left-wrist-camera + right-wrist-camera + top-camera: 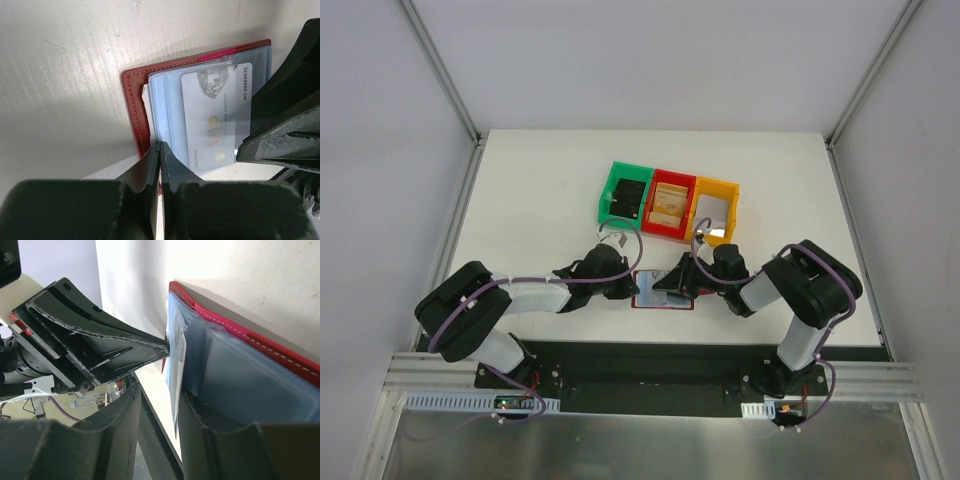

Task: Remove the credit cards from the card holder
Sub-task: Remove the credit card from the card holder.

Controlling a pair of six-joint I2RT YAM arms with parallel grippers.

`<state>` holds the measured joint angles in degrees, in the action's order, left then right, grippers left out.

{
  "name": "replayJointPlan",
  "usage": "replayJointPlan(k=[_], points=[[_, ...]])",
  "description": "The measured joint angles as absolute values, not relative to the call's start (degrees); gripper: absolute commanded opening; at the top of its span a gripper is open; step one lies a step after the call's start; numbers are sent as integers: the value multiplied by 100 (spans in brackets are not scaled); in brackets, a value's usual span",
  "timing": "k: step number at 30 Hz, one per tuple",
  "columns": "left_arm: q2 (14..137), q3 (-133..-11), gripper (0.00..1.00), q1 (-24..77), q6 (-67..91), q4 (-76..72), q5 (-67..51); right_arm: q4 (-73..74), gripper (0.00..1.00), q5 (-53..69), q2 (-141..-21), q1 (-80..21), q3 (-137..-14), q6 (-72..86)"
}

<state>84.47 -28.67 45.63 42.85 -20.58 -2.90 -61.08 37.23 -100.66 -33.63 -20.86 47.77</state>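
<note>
The dark red card holder point(665, 291) lies open on the table between my two grippers. In the left wrist view it point(134, 107) shows grey-blue panels and a pale VIP card point(215, 120) in a clear sleeve. My left gripper point(160, 146) is shut, its tips resting at the holder's left edge where the red cover meets the blue panel. My right gripper point(160, 395) is open around the edge of a pale card point(177, 365), which lies against one finger; the holder's sleeves point(250, 375) are beside it. The right fingers point(280, 145) also show in the left wrist view.
A green bin point(625, 195), a red bin point(668, 205) and a yellow bin point(715, 210) stand in a row just behind the holder. The left gripper's body point(100, 345) sits close to the right gripper. The table's front edge is near.
</note>
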Motion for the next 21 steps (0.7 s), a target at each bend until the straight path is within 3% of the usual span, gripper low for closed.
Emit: replayJointPlan(k=[15,21], points=[[8447,-2867,0,4563,4287,-2058,-287,-6108,32,3800,-9933,-3240,-1984,4775],[8447,-2856,0,4563,4287,-2064,-283,-6106,25,3826,-9924,-3175,-1957,4766]])
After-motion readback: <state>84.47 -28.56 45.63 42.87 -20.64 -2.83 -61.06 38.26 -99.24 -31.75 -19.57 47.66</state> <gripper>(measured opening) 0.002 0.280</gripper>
